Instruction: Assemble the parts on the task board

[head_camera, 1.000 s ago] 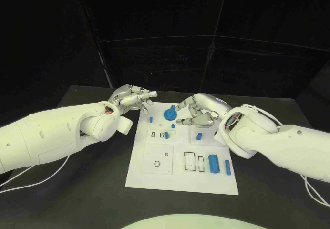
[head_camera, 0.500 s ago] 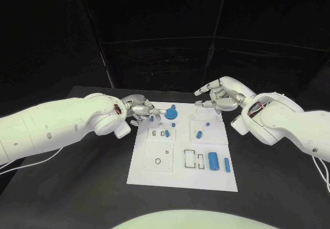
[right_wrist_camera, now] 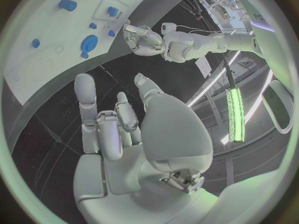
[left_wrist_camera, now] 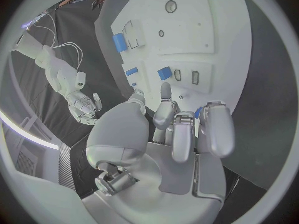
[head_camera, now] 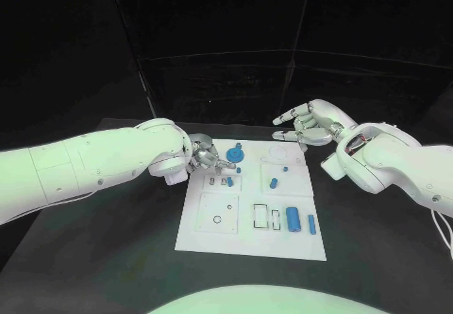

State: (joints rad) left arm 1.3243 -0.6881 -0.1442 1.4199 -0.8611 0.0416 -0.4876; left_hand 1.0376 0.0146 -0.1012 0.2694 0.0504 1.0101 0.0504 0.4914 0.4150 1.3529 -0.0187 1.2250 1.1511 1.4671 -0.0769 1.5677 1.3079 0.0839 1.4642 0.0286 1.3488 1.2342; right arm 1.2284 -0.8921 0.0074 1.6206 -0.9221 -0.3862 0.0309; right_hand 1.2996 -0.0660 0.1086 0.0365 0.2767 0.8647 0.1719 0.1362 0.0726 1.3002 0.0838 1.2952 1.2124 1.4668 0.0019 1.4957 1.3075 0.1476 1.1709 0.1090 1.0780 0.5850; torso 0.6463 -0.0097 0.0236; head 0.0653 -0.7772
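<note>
My left hand (head_camera: 204,156) hovers over the board's (head_camera: 213,239) far left corner, fingers curled together over the small blue parts (head_camera: 230,182) there; whether they pinch one I cannot tell. My right hand (head_camera: 311,122) has drawn back off the far right corner, fingers apart, empty. The gear (head_camera: 234,155) stands just beside my left fingertips. The board's near half lies open.

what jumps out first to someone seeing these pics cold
Two bulky white arms frame the white task board lying mid-table, dotted with small blue parts, the largest a round blue gear near its far edge. The left robot hand sits at the board's far-left corner beside that gear. The right robot hand hangs open beyond the far-right corner, holding nothing.
</note>
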